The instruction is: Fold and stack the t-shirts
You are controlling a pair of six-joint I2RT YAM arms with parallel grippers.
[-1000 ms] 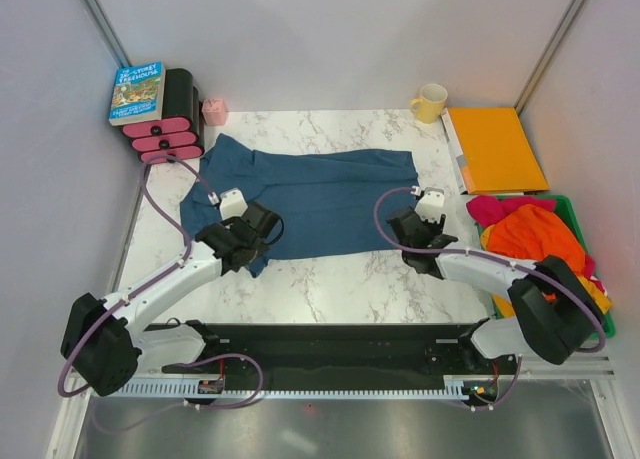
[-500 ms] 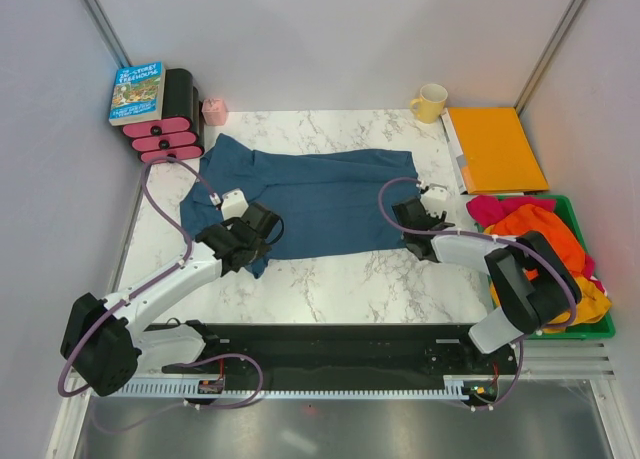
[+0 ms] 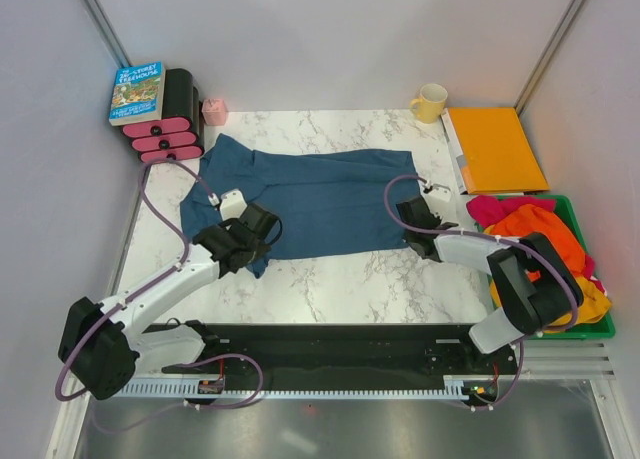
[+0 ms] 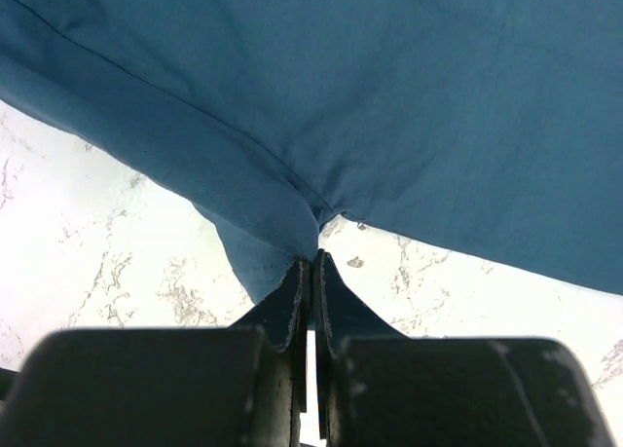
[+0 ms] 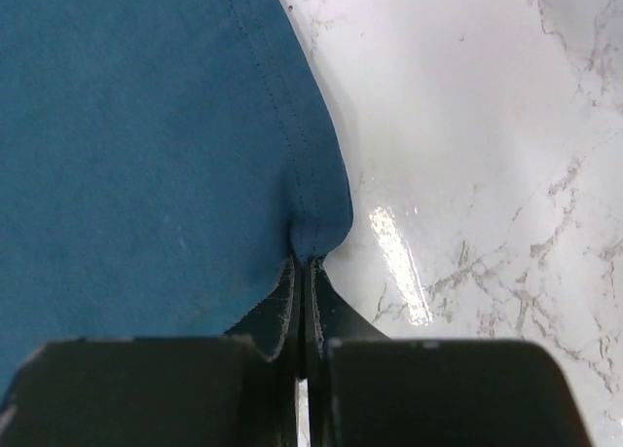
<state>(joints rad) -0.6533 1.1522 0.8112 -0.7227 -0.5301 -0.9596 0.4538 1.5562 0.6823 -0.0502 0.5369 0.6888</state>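
Teal-blue t-shirt (image 3: pixel 310 199) lies spread on the marble table (image 3: pixel 330 279), the left gripper (image 4: pixel 311 259) and right gripper (image 5: pixel 301 262) each pinching a near corner, presumably for folding it over.

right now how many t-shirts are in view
4. A teal-blue t-shirt lies spread on the table; a magenta one, an orange one and a yellow one are heaped in the green bin. More may be hidden underneath.

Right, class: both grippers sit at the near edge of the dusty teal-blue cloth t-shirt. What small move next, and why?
Probably raise both a little, together: the left gripper and right gripper are each shut on the near edge of the dusty teal-blue cloth t-shirt, lying flat, partly folded.
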